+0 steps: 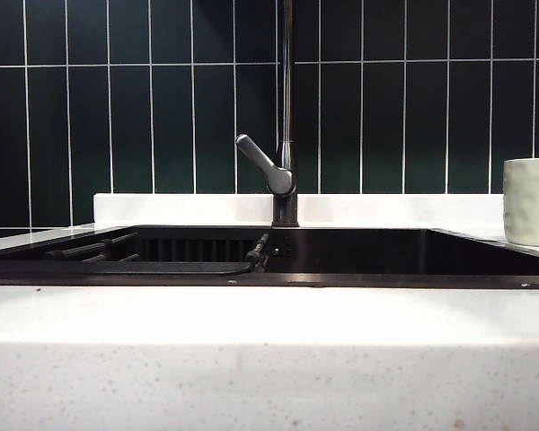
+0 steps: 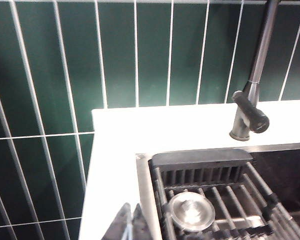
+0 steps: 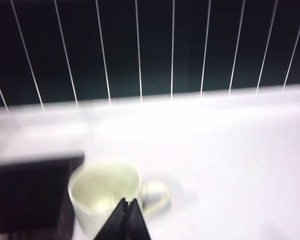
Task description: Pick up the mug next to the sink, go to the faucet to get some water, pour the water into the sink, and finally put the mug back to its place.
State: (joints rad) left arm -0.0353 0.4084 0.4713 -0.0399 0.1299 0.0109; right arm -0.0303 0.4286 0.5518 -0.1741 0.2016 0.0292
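- Right end effector [image 3: 126, 214], clenched, hangs above the mug [image 3: 106, 192]; open first, then straddle the rim opposite its three-o'clock handle.
- Left end effector [image 2: 130, 222], clenched, empty, over the surface [image 2: 115, 165] beside the sink [image 2: 142, 175].

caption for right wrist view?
Shut right gripper above the upright mug on the counter beside the sink.

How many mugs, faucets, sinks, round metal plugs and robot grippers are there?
Mugs: 1, the mug on the counter.
Faucets: 1, the faucet.
Sinks: 1, the sink.
Round metal plugs: 1, the plug.
Grippers: 2, left gripper, right gripper, both shut.
Total: 6
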